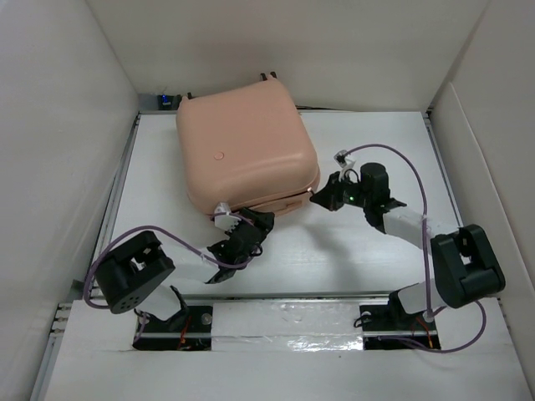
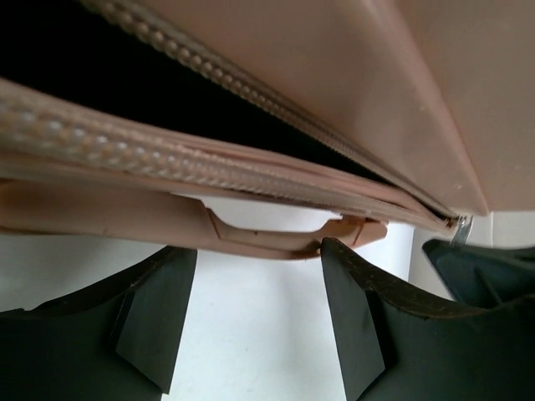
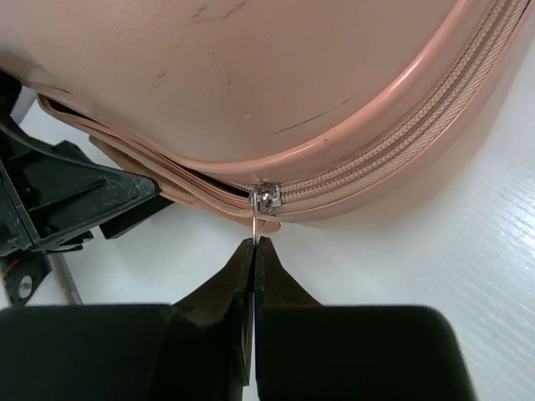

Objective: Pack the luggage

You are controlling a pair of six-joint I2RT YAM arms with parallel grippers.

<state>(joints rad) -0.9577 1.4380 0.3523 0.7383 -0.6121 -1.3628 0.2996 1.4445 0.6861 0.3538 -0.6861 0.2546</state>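
Peach luggage (image 1: 247, 150) lies flat, wheels (image 1: 268, 77) away; right pincer (image 3: 253, 249) clamps its zipper pull (image 3: 264, 200), left pincer (image 2: 255, 261) gapes.

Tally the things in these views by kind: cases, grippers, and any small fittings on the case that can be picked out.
luggage, peach-pink: 1
grippers: 2 (left gripper, open below the case; right gripper, shut on the pull)
zipper pull, metal: 1
carry handle, peach-pink: 1
Total: 5
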